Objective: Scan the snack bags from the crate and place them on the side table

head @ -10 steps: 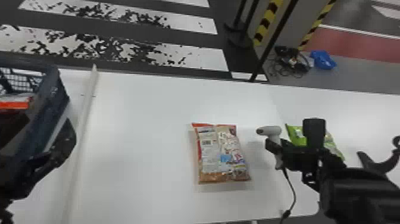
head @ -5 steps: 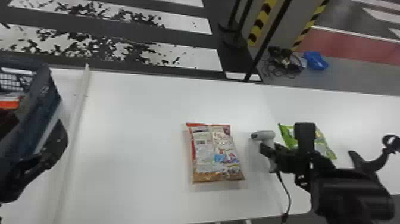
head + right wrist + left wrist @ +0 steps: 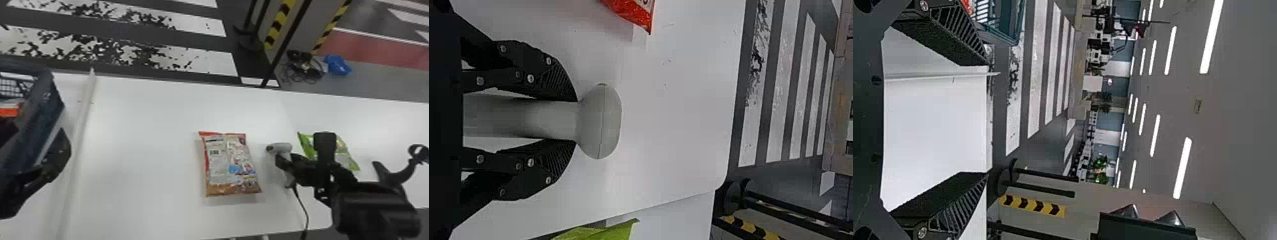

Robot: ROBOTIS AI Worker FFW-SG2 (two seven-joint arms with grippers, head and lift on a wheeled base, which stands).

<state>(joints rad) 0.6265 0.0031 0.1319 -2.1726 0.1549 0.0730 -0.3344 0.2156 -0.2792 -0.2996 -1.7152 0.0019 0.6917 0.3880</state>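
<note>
From my console I've got the right gripper [image 3: 285,162] closed around the scanner [image 3: 281,148] by its handle, near the red-edged snack bag [image 3: 231,166] on the white table [image 3: 153,153] — my left gripper [image 3: 48,169], fingers spread, is near the crate [image 3: 43,124] — and a green bag [image 3: 348,158] lies on the side table [image 3: 389,127]

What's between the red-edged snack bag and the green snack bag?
The scanner, gripped by the right pincer, is between the red-edged snack bag and the green snack bag. The head view shows that.
</note>
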